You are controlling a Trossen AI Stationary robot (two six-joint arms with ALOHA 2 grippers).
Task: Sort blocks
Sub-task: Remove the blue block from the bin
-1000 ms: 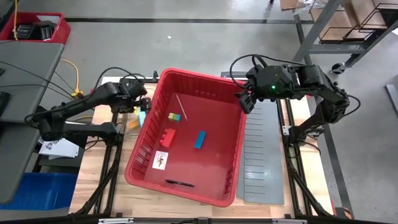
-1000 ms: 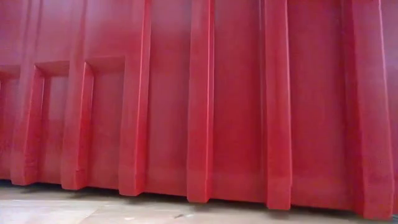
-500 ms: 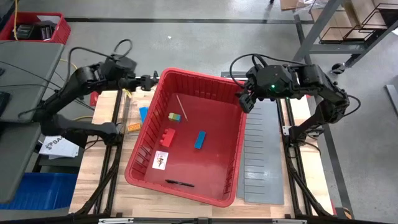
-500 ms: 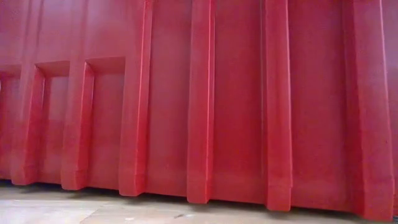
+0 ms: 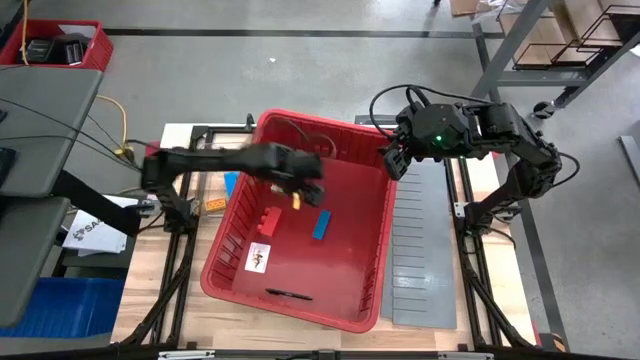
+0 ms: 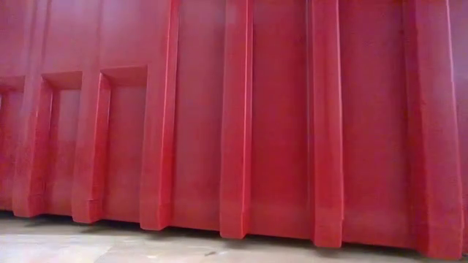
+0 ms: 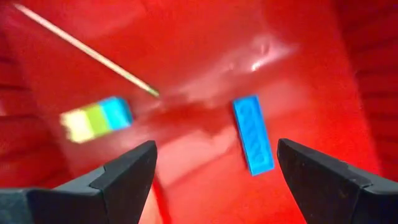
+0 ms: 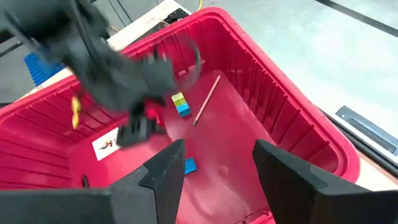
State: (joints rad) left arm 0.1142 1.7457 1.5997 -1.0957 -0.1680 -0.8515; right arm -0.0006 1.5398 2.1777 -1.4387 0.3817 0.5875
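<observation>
The small plastic blocks, a flat blue brick (image 5: 321,225), a red brick (image 5: 269,219) and a yellow-green-blue one (image 7: 96,117), lie unsorted mid-frame in the big red plastic bin (image 5: 365,285), under the wide, empty left hand (image 7: 214,171); the right hand (image 8: 211,168) waits open upper right.

One red bin (image 5: 365,290); three blocks inside (red (image 5: 268,221), blue (image 5: 321,225), striped (image 7: 96,118)); two arms.

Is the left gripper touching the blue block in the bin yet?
Apart. In the left wrist view the blue block lies flat on the bin floor, beyond and between the open fingers of the left gripper, with red floor showing around it.
</observation>
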